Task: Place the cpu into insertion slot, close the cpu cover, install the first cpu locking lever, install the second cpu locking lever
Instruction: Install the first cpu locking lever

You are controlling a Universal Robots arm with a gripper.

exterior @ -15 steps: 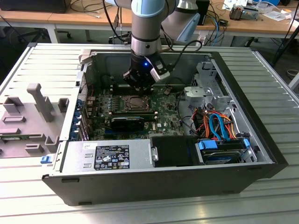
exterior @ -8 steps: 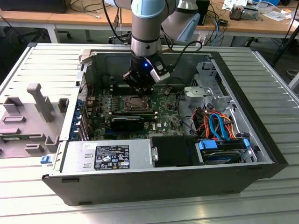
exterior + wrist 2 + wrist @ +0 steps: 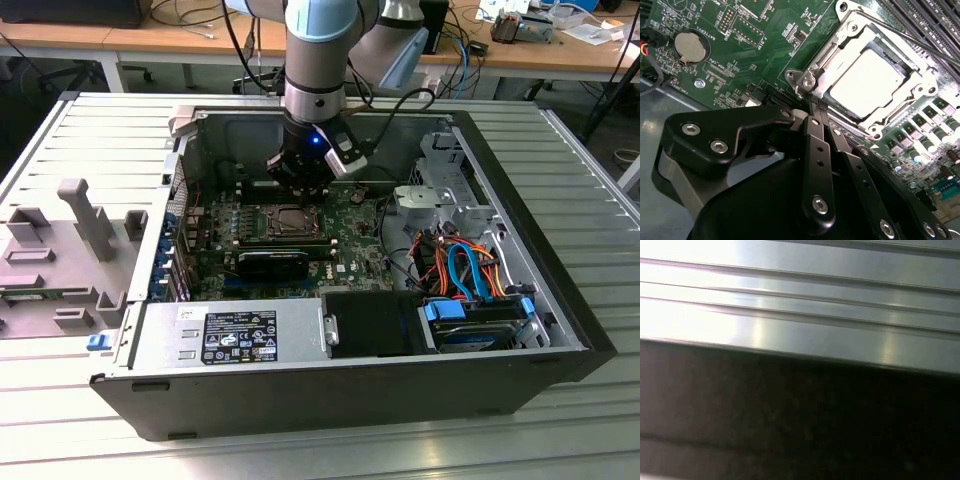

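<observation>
- Ext. view, far left: grey plastic fixture (image 3: 70, 250) is seen on the ribbed metal table (image 3: 90, 130), just beside the open computer case (image 3: 540, 250).
- Inside the case, left-centre: green motherboard (image 3: 345, 235) is laid flat; insertion slot (image 3: 290, 222) sits on it w/ silver rim.
- Above the slot: robot arm (image 3: 318, 50) is pointed down; hand (image 3: 300, 172) is hung just behind the slot, near it but apart.
- Right part of case: orange & blue cables (image 3: 465, 265) and a blue-tabbed drive (image 3: 478, 322) are seen.
- 2nd wrist view, left: round coin battery (image 3: 690, 46) is set on the board.
- Centre: hand (image 3: 815, 107) is seen w/ fingers (image 3: 817, 150) pressed together, narrow, nothing held; tips are just beside the slot's corner.
- Right: cpu (image 3: 865, 82) is seated in the slot, silver top showing; cpu cover (image 3: 837, 55) is down around it; a thin lever rod (image 3: 910, 40) is run along the far side.
</observation>
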